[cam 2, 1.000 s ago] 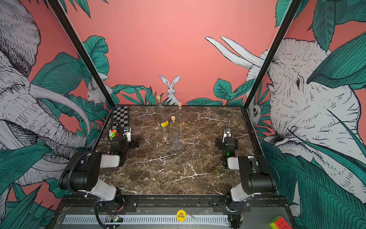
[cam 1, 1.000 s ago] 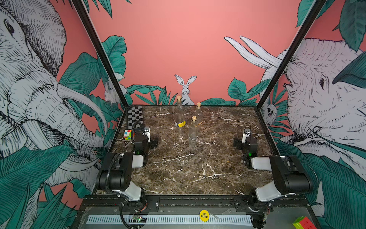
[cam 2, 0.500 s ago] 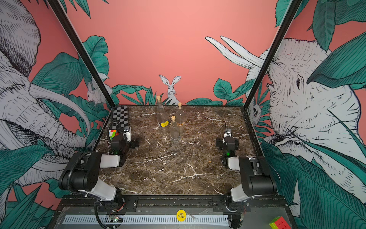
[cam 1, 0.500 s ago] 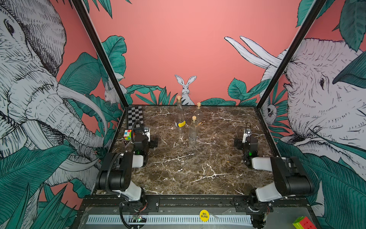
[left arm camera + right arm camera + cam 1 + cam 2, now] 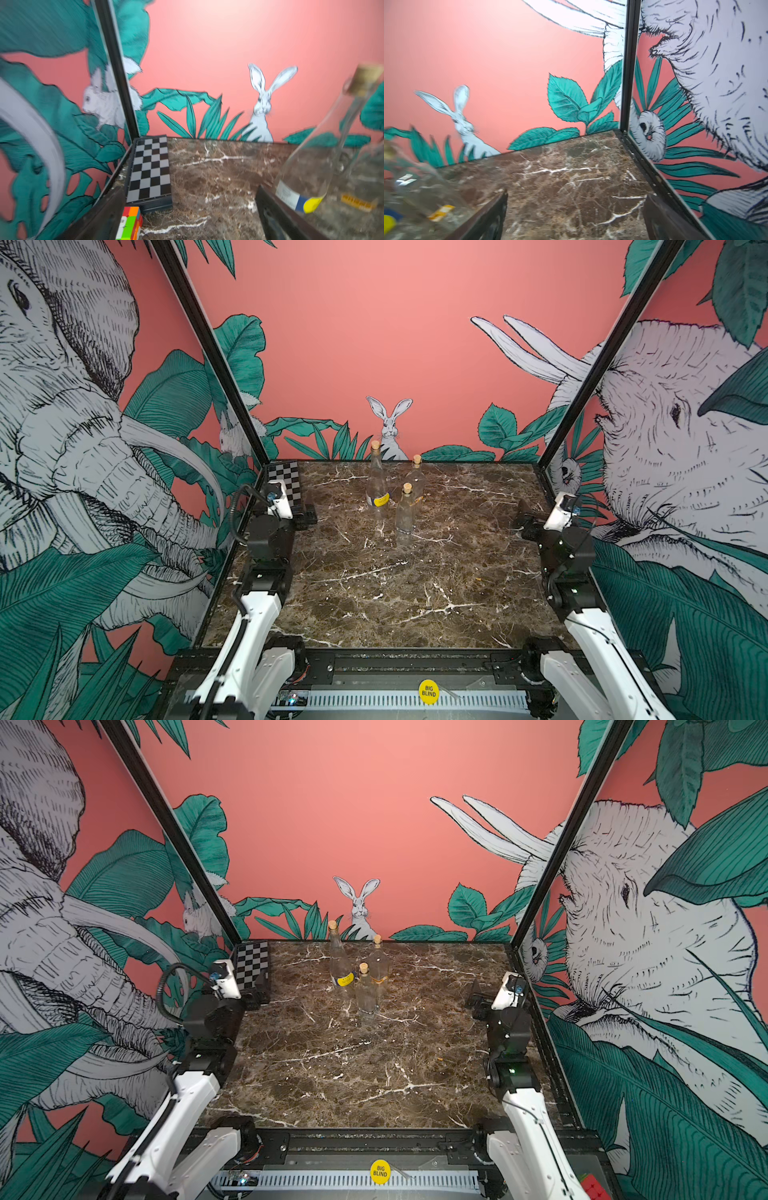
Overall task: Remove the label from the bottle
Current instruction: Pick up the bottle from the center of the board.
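Stock as seen from the near rail, clock laid on the surface [image 5: 415,593] w/ 12 at the back wall. Item 1, task piece: bottle [image 5: 376,483], clear glass, corked, upright, tallest of 3, pos. approx 12 o'c, a little in from the back edge. Its label [image 5: 380,500] is white, blue & yellow and sits stuck low on the body. Item 2: second bottle [image 5: 415,485], corked, upright, orange strip low down, just beside item 1 on its 3 o'c side. Item 3: short bottle [image 5: 404,516], corked, upright, at 6 o'c of that pair and near both; touching or not, can't tell. Item 4: checkerboard [image 5: 284,485], lying flat in the 10–11 o'c corner. Item 5: colour cube [image 5: 129,223], by the board's near end, seen only in the L wrist view. Item 6: left arm [image 5: 268,539], along the 9 o'c edge. The left jaws are spread fully wide & hold nothing, w/ surface, board, cube & back wall seen btwn them in the wrist view, and they sit well apart from the bottles. Item 7: right arm [image 5: 565,547], along the 3 o'c edge. The right jaws are likewise at full spread & empty, w/ bare surface & back wall seen btwn them. Item 8: yellow disc [image 5: 428,691] marked BIG BLIND, on the front rail at 6 o'c.
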`<state>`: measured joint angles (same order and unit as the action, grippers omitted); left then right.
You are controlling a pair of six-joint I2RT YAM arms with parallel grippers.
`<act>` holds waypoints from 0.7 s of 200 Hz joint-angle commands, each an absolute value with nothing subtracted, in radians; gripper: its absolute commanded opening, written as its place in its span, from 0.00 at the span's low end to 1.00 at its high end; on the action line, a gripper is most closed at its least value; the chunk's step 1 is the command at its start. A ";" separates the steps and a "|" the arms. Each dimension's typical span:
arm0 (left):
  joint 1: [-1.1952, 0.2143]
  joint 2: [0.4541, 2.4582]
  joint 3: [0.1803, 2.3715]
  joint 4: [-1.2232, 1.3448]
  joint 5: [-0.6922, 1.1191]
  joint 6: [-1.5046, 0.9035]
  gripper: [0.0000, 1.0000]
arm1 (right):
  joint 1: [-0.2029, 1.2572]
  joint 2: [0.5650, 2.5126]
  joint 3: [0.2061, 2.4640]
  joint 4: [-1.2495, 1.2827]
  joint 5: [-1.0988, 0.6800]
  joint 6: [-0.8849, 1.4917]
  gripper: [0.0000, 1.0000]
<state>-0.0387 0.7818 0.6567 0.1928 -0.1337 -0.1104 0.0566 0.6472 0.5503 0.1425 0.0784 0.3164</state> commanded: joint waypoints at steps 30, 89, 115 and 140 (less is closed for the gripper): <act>-0.040 0.595 0.735 -0.077 -0.029 -0.186 0.99 | 0.052 0.494 0.501 0.107 -0.341 0.631 0.99; -0.163 0.635 0.889 -0.256 0.402 -0.029 0.98 | 0.052 0.474 0.580 0.024 -0.450 0.611 0.99; -0.276 0.697 0.954 -0.334 0.381 0.064 0.99 | 0.052 0.491 0.568 0.069 -0.462 0.637 0.99; -0.413 0.754 0.947 -0.312 0.324 0.164 0.99 | 0.054 0.500 0.566 0.083 -0.475 0.647 0.99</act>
<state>-0.3176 0.7059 0.9417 -0.2665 0.3382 0.0273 0.0559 0.4953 0.5579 0.0200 -0.4385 0.6250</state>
